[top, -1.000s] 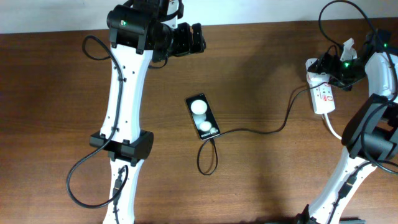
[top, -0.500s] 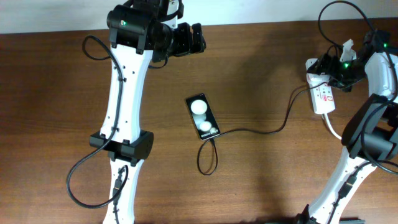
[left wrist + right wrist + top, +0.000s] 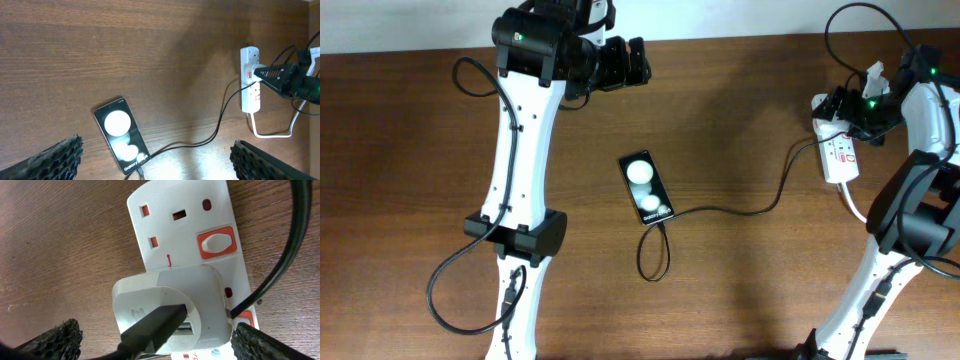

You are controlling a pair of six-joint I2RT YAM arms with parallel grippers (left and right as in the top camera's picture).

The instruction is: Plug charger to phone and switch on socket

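Observation:
The phone (image 3: 646,189) lies face up mid-table, with two white spots on its face; it also shows in the left wrist view (image 3: 121,135). The charger cable (image 3: 740,211) meets the phone's near end, loops, and runs right to a white plug adapter (image 3: 170,305) seated in the socket (image 3: 840,152). The socket's upper red switch (image 3: 216,242) is uncovered. My right gripper (image 3: 162,345) is open just above the socket, a finger on each side of the adapter. My left gripper (image 3: 160,167) is open and empty, held high at the far side (image 3: 632,60).
The socket's thick white cord (image 3: 855,205) curves off toward the right arm's base. The left arm's long white link (image 3: 515,150) lies over the table's left part. A black arm cable (image 3: 450,290) loops at the lower left.
My right gripper is still over the socket. The phone, the cable and the left arm have not moved.

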